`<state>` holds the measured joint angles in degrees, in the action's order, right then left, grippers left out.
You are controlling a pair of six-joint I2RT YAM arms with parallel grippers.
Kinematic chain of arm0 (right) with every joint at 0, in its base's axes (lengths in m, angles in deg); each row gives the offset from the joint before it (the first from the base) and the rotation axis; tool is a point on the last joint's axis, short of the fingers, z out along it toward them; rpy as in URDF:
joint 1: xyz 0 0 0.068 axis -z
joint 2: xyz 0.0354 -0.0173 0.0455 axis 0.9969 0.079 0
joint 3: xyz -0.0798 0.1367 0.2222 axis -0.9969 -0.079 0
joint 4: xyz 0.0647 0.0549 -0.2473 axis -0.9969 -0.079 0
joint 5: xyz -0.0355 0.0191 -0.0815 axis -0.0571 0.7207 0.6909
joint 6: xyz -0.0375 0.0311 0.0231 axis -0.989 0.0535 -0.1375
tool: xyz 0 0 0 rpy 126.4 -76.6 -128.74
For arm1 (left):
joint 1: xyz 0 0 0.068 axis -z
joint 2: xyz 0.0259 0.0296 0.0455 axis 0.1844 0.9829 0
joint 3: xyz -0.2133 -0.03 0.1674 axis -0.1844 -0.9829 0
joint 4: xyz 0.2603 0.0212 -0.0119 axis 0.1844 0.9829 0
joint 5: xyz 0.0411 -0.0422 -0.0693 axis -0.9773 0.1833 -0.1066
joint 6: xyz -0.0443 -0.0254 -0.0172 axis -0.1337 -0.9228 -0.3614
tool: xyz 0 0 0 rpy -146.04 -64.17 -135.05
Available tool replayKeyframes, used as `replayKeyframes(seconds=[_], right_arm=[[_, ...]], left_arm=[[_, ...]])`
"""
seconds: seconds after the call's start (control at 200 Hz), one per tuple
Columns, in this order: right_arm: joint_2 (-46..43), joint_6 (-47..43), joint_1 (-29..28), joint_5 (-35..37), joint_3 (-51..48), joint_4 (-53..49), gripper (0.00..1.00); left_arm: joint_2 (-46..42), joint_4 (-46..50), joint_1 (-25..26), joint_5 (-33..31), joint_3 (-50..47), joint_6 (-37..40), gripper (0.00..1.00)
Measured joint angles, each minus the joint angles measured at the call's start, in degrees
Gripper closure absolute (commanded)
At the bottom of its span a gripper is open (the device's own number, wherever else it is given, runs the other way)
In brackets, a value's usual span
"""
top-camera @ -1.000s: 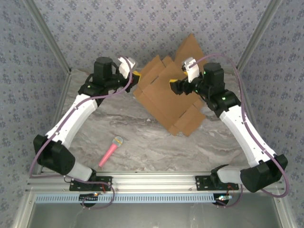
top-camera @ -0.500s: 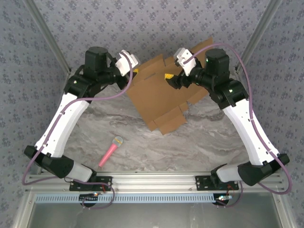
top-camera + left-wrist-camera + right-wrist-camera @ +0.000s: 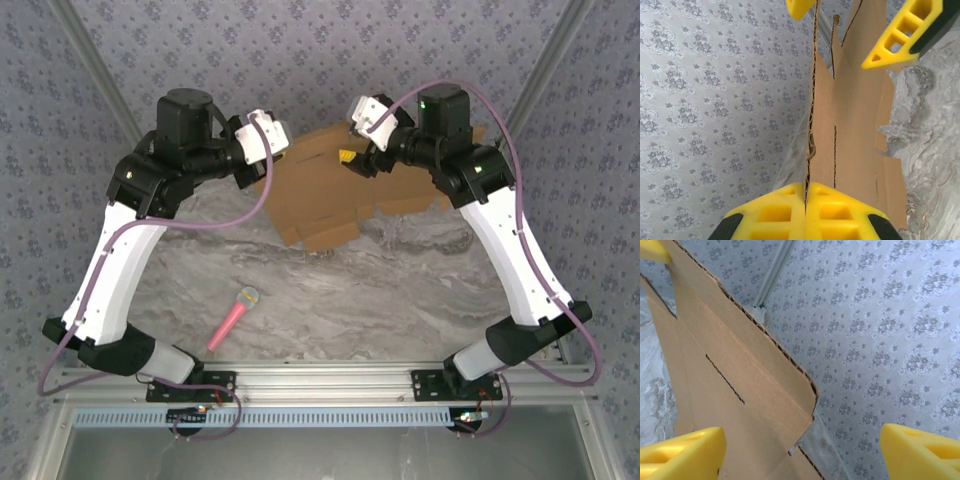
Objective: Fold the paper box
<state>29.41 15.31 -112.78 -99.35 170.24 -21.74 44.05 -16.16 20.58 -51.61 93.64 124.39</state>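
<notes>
**One cardboard sheet, two sets of fingers, one pink microphone**

There is one paper box [image 3: 318, 200], one pink microphone [image 3: 232, 319] and two arms on the marble table [image 3: 400, 290]. The microphone lies alone towards the near left corner, well apart from the rest.

From the top camera, the paper box is a flat, unfolded brown sheet at the far edge of the table, between the two wrists and tipped up towards the back wall. Whether its lower flaps touch the table cannot be told.

The left wrist camera shows the grip. The left fingers [image 3: 772, 212] are pressed tight together on the sheet's corrugated edge, so the board is seen edge-on with cut slits and notched flaps.

The right wrist camera shows the right fingers [image 3: 682, 456] spread wide. A creased flap with a dashed slit reaches into the gap beside one finger, and nothing is clamped.

In the left wrist view, the right fingers' yellow tips straddle the sheet's far end.
</notes>
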Motion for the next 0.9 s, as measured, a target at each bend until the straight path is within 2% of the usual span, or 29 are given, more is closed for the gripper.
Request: replayKeyframes(seconds=[0.14, 0.575, 0.755, 0.899], right_arm=[[1.0, -2.7, 0.0, -2.6, 1.2, -2.8, 0.25], [4.4, -7.0, 0.8, -10.4, 3.0, -8.9, 0.72], [4.9, -7.5, 1.9, -13.0, 3.4, -10.1, 0.86], [4.9, -7.8, 2.8, -16.2, 3.0, -10.9, 0.97]], left_arm=[[0.2, 1.3, 1.5, 0.0, 0.2, 2.5, 0.97], [2.1, 2.9, 4.1, -0.5, 2.6, 7.0, 0.97], [2.3, 3.0, 4.1, -0.9, 2.8, 7.6, 0.95], [2.3, 2.4, 4.0, -0.8, 2.9, 7.3, 0.88]])
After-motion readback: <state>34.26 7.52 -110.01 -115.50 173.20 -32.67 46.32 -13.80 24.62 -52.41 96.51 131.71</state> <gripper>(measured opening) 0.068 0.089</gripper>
